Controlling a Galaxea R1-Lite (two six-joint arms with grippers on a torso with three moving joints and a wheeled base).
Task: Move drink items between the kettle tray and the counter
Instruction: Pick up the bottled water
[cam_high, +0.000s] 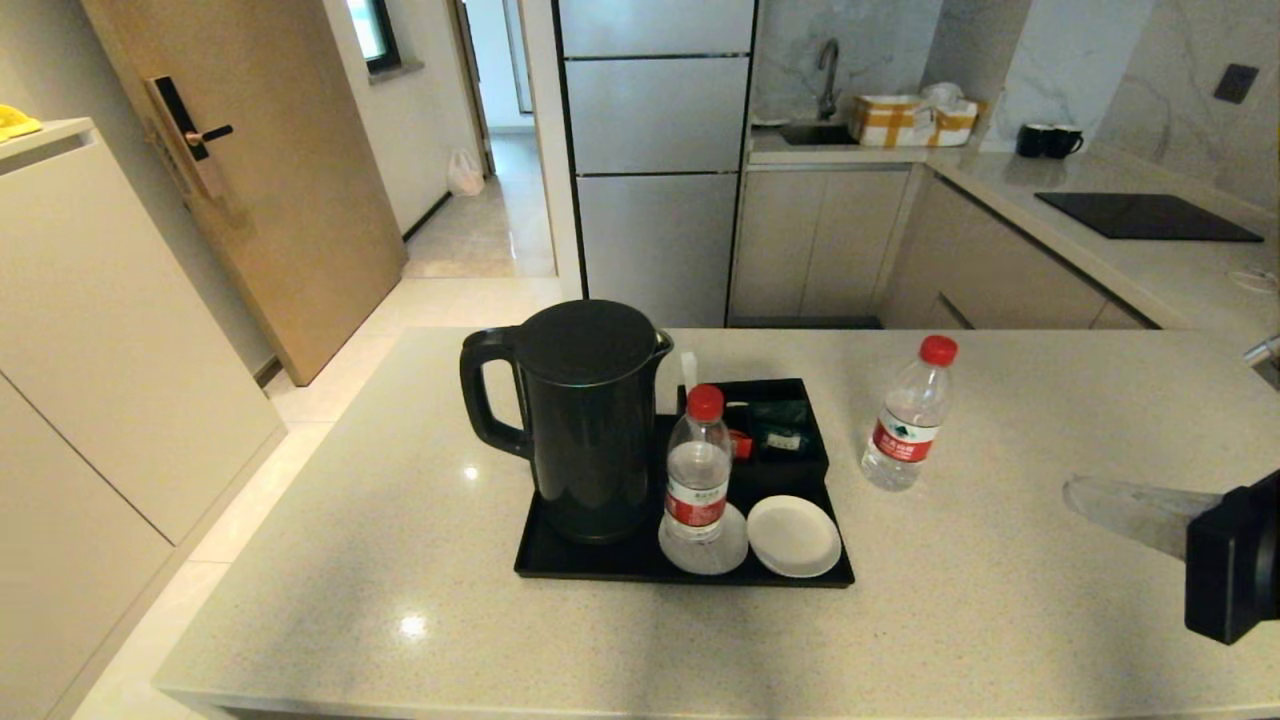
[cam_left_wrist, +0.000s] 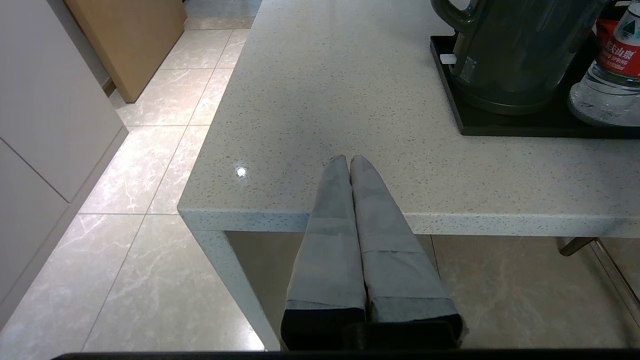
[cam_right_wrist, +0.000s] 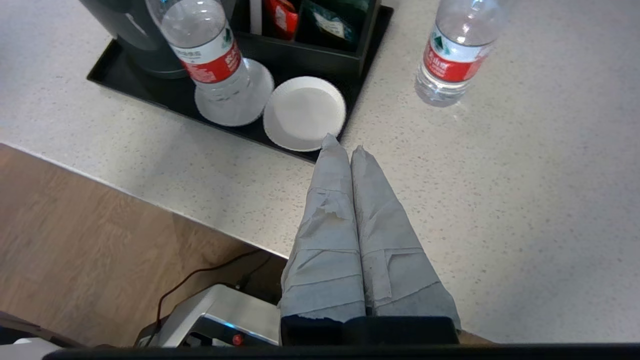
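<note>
The counter (cam_high: 1000, 600) carries the tray (cam_high: 560, 565), where the kettle (cam_high: 585, 420) stands. One bottle (cam_high: 697, 465) sits upright on the tray's left coaster (cam_high: 705, 550); the other bottle (cam_high: 908, 415) stands on the counter, right of the tray and apart from it. The right gripper (cam_right_wrist: 344, 144) hovers near the tray's corner, fingers pressed together — holding nothing. The left gripper (cam_left_wrist: 348, 158), also closed and empty, hovers near the counter's near edge.

- One small clear plastic water bottle with a red cap (cam_high: 697, 466) stands upright on a round white coaster in the flat black rectangular tray (cam_high: 560, 560).
- A second matching red-capped bottle (cam_high: 908, 415) stands upright on the light grey speckled stone desk (cam_high: 1000, 600), just beside the tray.
</note>
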